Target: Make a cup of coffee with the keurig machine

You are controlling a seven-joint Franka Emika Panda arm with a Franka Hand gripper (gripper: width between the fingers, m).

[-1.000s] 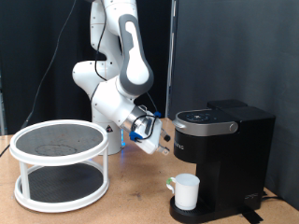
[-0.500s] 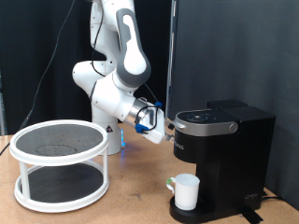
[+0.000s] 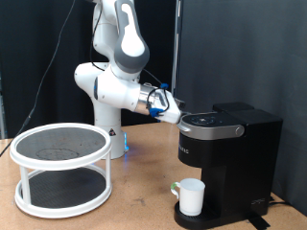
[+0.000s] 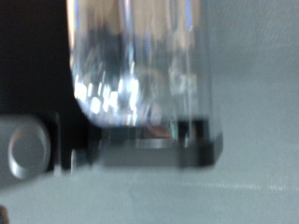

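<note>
— Rising over the last second, the gripper (image 3: 171, 107) has come up from beside the keurig machine (image 3: 228, 163), about level with its front panel, to the rear-left corner of its lid as the exterior view shows it.

— Open or closed?

— Open, though hard to see. The fingers are small and dark against the machine in the exterior view, and the wrist view is a blur. Nothing shows between them.

— Why sit at that height?

— My guess is the lid or the buttons on top are the concern; the hand is level with the silver-rimmed top, just touching or a hair off, which I cannot settle.

— And the wrist camera?

— A shiny, reflective surface over a dark edge, probably the machine's top, too smeared to name.

— Where's the cup?

— The cup (image 3: 192, 196) already stands on the round drip base, under the spout, handle toward the exterior view's left. The lid looks shut.

— Anything in the way?

— Not near the hand. A white two-tier round rack (image 3: 61, 168) sits well apart at the exterior view's left, on the wooden table (image 3: 144, 206).
</note>
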